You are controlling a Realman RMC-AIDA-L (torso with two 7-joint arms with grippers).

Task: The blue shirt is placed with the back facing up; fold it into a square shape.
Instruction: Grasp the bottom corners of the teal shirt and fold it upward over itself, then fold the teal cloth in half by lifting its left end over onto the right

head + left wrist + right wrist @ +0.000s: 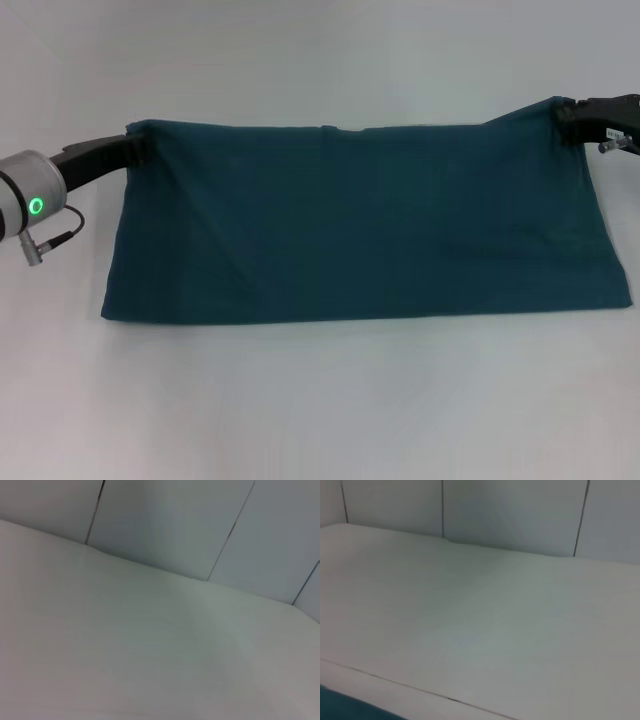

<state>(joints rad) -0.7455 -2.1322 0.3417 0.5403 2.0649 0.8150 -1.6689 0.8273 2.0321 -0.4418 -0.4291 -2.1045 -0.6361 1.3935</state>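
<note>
Grip condition, left gripper: fingers buried in the far left corner of the blue shirt, apparently clamped on the cloth, though the fingertips themselves are hidden by fabric. Right gripper: likewise at the far right corner, which is lifted slightly into a peak, consistent with a closed pinch on the fabric.

The shirt lies spread across the white table as a wide band, already folded along its length, its near edge flat on the surface and its far edge stretched taut between the two grippers. Diagonal creases run down from the left corner.

Handling judgement: soft, light knit with no stiffness; it will sag and drape wherever unsupported and should slide easily over the smooth top. Corners and folded edges are the sound points to hold, with both sides kept level.

Not determinable: sleeves and collar, tucked out of sight; layer count; finger positions. Neither wrist view shows fingers; the right one catches only a sliver of teal cloth.
</note>
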